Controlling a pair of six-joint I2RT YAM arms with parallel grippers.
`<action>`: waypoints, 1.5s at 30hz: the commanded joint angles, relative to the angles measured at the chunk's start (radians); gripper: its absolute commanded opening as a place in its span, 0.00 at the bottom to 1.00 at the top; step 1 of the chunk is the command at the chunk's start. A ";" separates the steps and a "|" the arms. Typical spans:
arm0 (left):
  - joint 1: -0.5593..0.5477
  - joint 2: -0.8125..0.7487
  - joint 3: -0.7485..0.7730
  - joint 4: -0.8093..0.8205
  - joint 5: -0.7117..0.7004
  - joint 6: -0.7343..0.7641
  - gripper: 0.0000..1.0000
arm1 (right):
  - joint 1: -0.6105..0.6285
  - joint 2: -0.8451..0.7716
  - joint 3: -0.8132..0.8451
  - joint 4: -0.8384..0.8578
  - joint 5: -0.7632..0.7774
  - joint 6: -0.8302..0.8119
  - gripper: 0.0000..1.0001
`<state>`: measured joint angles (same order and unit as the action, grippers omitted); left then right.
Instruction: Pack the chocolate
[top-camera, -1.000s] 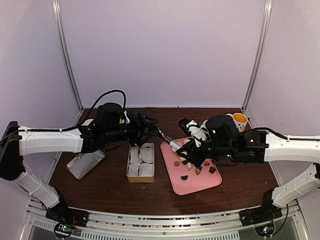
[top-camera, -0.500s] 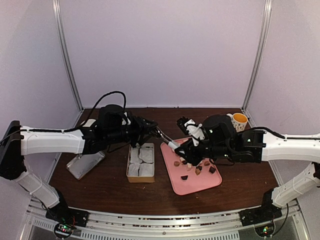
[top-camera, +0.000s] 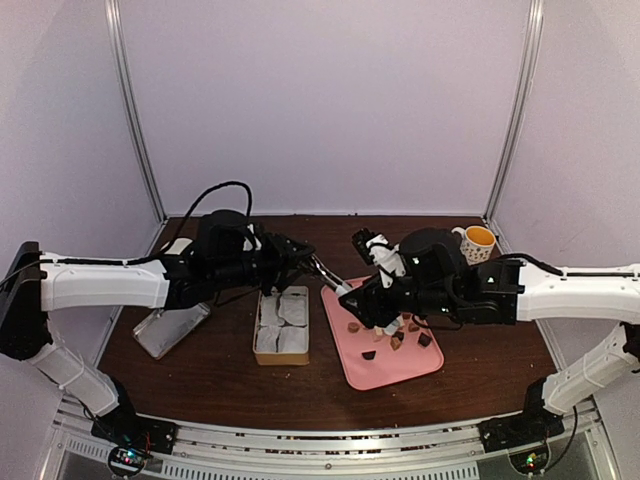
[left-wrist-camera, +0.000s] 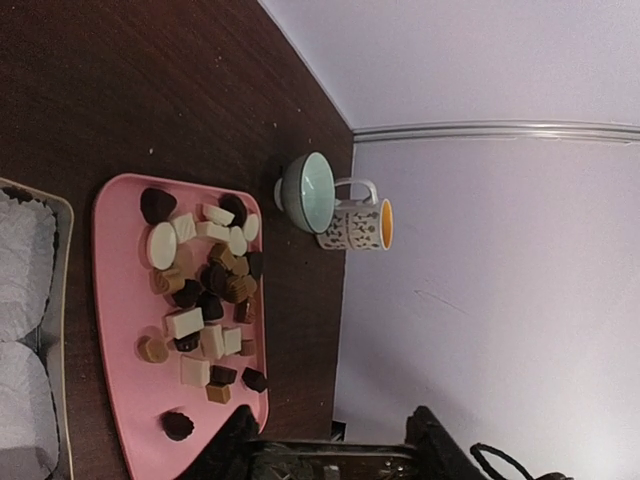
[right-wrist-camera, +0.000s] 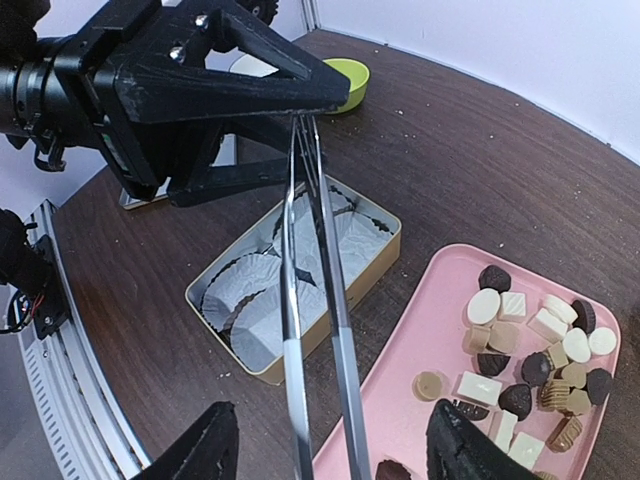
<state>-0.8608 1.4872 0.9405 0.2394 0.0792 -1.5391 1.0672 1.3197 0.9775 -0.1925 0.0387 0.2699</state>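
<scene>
Fingers of left gripper (right-wrist-camera: 305, 118) clenched on top end of tongs (right-wrist-camera: 335, 330). Right gripper (right-wrist-camera: 335, 450) spread wide, tongs between its fingers, touching neither. Tongs slant over box (right-wrist-camera: 385, 240) toward tray (right-wrist-camera: 400, 350). Chocolate (right-wrist-camera: 515, 400) lies clustered on pink tray, just beside box. Box holds white paper cups (right-wrist-camera: 255, 300). Mug (left-wrist-camera: 355, 225) and bowl (left-wrist-camera: 305, 192) stand beyond tray.

Metal tongs (right-wrist-camera: 340, 335) in the left gripper (right-wrist-camera: 305, 112) are barring our way between box (top-camera: 281, 358) and pink tray (top-camera: 390, 372); near tabletop (top-camera: 200, 370) is lying open.
</scene>
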 joint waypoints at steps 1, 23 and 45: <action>-0.006 -0.033 0.001 0.056 -0.001 0.019 0.37 | -0.002 0.036 0.048 -0.005 0.025 0.024 0.64; -0.006 -0.019 0.017 0.088 0.039 0.050 0.37 | -0.017 0.089 0.096 -0.115 -0.042 0.031 0.49; -0.007 -0.020 0.022 0.106 0.033 0.078 0.59 | -0.017 0.036 0.074 -0.119 0.042 0.026 0.15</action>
<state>-0.8612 1.4864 0.9405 0.2794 0.1116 -1.4902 1.0580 1.4033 1.0557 -0.3035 -0.0090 0.2756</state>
